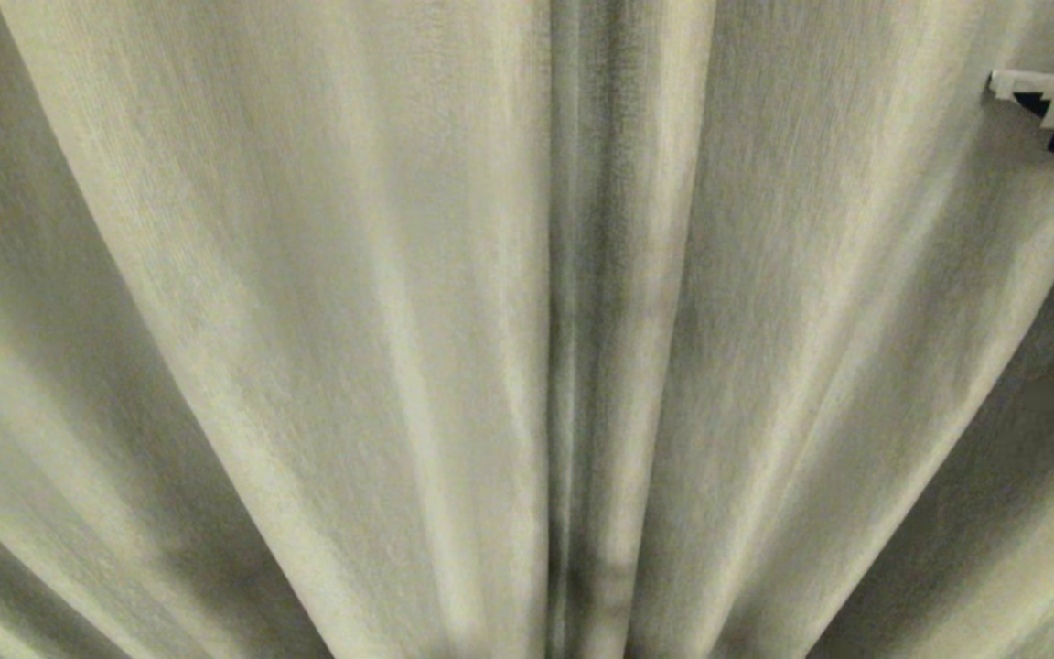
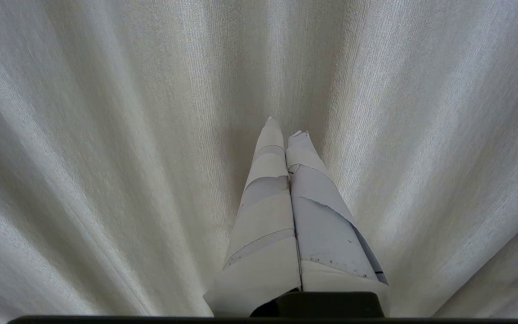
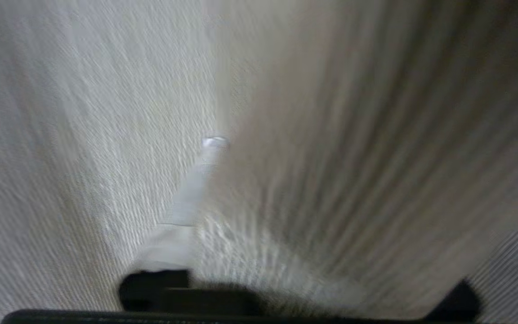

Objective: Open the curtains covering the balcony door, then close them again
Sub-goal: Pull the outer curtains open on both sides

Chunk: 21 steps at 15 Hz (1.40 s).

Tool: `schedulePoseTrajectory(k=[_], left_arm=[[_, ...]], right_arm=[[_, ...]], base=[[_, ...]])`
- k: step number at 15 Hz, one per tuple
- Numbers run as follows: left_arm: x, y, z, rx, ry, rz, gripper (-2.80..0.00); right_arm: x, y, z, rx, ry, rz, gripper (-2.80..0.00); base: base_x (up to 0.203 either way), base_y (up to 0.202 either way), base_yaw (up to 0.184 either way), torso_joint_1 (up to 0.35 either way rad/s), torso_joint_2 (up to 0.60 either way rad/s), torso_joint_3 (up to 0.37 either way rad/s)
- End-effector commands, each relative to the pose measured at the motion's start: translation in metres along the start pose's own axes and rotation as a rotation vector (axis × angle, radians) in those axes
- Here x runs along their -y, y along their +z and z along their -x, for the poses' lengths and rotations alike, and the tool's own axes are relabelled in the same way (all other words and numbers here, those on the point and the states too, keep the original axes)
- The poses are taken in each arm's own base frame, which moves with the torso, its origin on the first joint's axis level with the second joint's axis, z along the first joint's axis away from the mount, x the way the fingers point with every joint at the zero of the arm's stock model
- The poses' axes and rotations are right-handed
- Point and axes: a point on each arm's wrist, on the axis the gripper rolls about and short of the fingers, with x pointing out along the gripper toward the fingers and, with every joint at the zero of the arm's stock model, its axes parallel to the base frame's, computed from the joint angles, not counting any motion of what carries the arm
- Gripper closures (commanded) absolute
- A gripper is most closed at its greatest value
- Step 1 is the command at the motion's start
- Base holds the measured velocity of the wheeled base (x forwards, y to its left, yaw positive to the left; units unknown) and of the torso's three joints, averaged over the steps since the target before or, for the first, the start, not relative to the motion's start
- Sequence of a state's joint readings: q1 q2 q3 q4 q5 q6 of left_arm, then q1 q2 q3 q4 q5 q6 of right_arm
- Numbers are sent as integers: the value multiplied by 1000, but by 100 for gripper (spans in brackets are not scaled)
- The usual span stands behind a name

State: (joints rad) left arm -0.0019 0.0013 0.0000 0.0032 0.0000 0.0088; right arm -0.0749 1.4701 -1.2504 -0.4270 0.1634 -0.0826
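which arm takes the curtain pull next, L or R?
Right. In its wrist view a fold of the curtains lies between the right end effector's fingers, one finger showing beside the fabric. The left end effector is shut, pointing at the cloth, holding nothing.

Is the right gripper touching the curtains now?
Touching. In the right wrist view, a fold of the curtains lies between the right gripper's fingers, hiding one.
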Motion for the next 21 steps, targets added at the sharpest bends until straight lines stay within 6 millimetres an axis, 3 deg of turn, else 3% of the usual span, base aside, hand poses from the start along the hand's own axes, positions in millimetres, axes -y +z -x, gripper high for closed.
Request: schedulePoseTrajectory(k=[1,3,5,11,16,21], left_arm=[[0,0,0,1,-1,0,0],[0,0,0,1,0,1,0],[0,0,0,1,-1,1,0],[0,0,0,1,-1,1,0],[0,0,0,1,-1,0,0],[0,0,0,1,0,1,0]], right_arm=[[2,4,-17,21,4,6,0],[8,14,-22,53,-13,5,0],[27,19,-16,43,-80,13,0],[123,17,-2,38,-399,3,0],[207,-3,18,9,-633,-9,0],[265,-22,33,5,-741,-26,0]], base=[[0,0,0,0,0,0],[0,0,0,0,0,0],[0,0,0,0,0,0],[0,0,0,0,0,0],[0,0,0,0,0,0],[0,0,0,0,0,0]])
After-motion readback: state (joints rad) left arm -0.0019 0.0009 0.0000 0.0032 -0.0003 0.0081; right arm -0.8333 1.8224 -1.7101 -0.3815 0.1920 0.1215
